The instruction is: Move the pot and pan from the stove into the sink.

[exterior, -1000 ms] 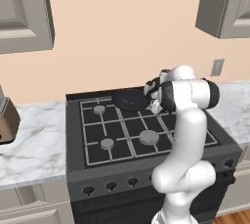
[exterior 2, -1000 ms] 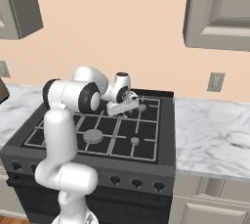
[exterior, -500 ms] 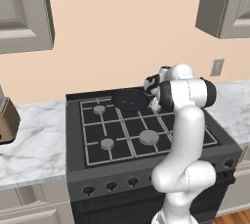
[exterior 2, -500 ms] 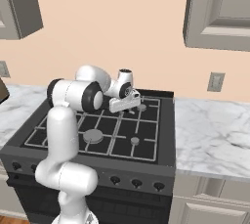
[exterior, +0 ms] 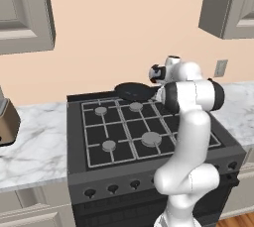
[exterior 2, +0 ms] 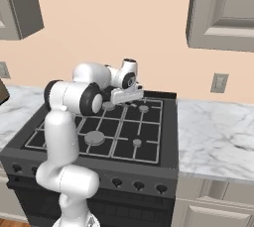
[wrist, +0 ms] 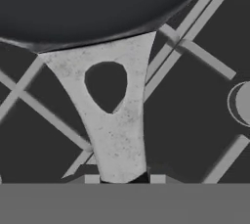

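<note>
The round, shallow black pan [exterior: 134, 91] is held just above the far burner of the black gas stove [exterior: 149, 156]. The gripper [wrist: 122, 179] straddles its pale handle [wrist: 114, 120], closed on it; a shallow bite risks slipping.

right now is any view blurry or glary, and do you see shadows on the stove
Hand view: close and soft, the pan rim and its pale handle look slightly blurred. Left base view: even flat light, no glare on the stove, only faint shading. Right base view: sharp, the gripper casts no clear shadow on the grates.
</note>
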Controlling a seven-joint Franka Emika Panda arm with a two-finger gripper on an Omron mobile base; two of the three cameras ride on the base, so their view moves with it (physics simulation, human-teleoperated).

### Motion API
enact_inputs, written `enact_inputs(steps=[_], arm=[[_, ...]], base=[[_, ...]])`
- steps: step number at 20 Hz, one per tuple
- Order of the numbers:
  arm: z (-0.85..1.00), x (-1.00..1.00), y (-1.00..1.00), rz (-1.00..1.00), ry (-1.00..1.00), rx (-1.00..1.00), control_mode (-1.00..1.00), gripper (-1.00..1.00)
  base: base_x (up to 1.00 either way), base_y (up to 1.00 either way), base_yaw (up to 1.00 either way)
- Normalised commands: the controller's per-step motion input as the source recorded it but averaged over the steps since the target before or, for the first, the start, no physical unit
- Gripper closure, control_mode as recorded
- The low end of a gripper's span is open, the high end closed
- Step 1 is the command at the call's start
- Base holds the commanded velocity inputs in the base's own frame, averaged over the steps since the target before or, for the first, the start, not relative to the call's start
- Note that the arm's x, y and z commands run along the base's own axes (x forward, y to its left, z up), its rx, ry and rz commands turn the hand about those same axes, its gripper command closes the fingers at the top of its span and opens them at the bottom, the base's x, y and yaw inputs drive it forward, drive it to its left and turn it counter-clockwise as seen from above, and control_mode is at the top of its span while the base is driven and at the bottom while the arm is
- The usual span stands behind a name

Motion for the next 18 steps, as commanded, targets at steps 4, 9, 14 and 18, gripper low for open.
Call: enact_inputs(steps=[4, 9, 14, 18], arm=[[0.66, -0.20, 0.00, 0.00, 0.05, 0.04, -1.00, 1.00], [0.52, -0.42, 0.00, 0.05, 0.09, 0.00, -1.00, 1.00], [0.52, -0.55, 0.00, 0.07, 0.11, 0.00, -1.00, 1.00], [0.48, -0.75, 0.00, 0.09, 0.05, 0.00, -1.00, 1.00]], base=[[0.00, 0.00, 0.00], [0.00, 0.00, 0.00], [0.00, 0.00, 0.00], [0.00, 0.00, 0.00]])
